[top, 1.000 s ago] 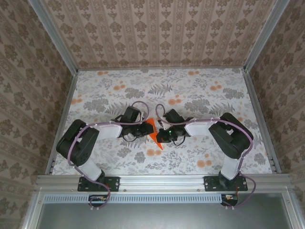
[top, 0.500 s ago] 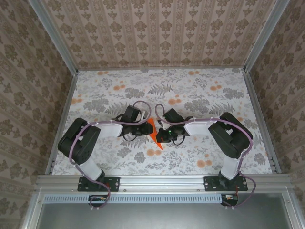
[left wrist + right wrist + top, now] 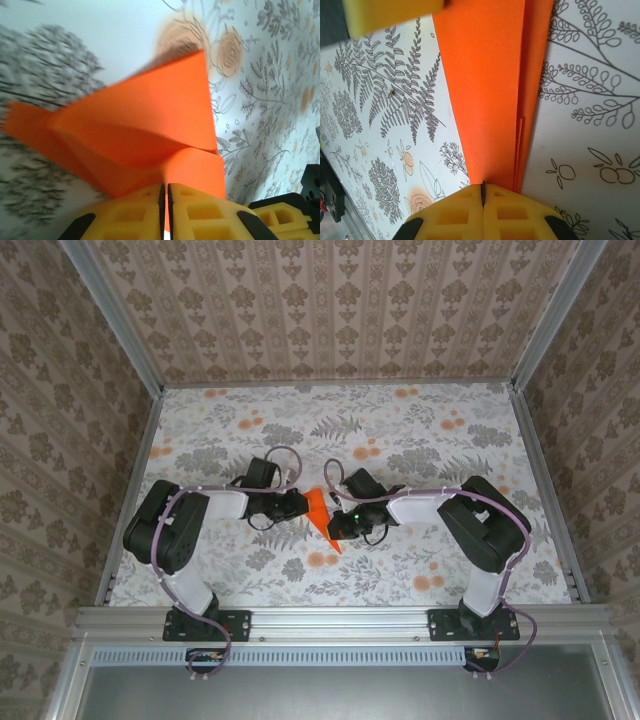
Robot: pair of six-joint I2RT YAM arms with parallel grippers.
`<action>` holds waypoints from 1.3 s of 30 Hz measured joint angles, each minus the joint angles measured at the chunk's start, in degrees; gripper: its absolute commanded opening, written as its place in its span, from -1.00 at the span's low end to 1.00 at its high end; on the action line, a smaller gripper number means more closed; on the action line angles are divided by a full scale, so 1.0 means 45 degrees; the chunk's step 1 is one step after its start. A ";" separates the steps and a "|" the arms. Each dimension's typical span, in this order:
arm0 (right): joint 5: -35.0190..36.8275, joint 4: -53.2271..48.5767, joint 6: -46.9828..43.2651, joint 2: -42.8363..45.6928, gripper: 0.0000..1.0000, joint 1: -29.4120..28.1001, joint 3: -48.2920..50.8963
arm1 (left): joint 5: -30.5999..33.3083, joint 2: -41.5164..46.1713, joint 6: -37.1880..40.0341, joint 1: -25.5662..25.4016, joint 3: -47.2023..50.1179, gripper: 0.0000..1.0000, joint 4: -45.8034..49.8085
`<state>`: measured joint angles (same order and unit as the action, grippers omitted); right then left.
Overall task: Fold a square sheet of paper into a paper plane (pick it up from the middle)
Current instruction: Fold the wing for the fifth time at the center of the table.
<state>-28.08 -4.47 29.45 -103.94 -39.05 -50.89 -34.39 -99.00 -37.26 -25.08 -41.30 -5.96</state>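
floral table (image 3: 420, 435) | damask walls (image 3: 330, 300) | right end effector (image 3: 483, 187) pinches paper plane (image 3: 150, 115)

Saw a table (image 3: 450, 560) across the middle of the frame, printed all over with grey ferns, leaves and small orange blossoms. Was edged by pale metal rails (image 3: 340, 618) at left, right and bottom. Found folded orange paper (image 3: 318, 512) just below centre; could not tell whether resting on the print or lifted.
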 measured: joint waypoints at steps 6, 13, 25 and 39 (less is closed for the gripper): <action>-0.0010 0.0097 -0.0044 0.0015 -0.98 0.0000 0.0049 | -0.0996 -0.0238 -0.0102 0.1530 0.0185 -0.76 -0.0578; -0.0092 0.0146 -0.0044 0.0015 -0.98 0.0000 0.0073 | -0.0772 -0.0257 0.0248 0.2623 -0.0058 -0.75 -0.0335; -0.0102 0.0170 -0.0034 0.0015 -0.98 -0.0019 0.0073 | 0.0748 0.2093 0.0612 0.1103 0.0695 -0.80 -0.0267; -0.0112 0.0175 -0.0029 0.0010 -0.98 -0.0049 0.0073 | 0.1049 0.0131 0.0194 -0.1156 0.0495 -0.89 -0.1656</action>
<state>-28.58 -3.68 29.32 -103.90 -39.27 -50.57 -29.67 -98.41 -36.38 -30.28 -39.07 -13.41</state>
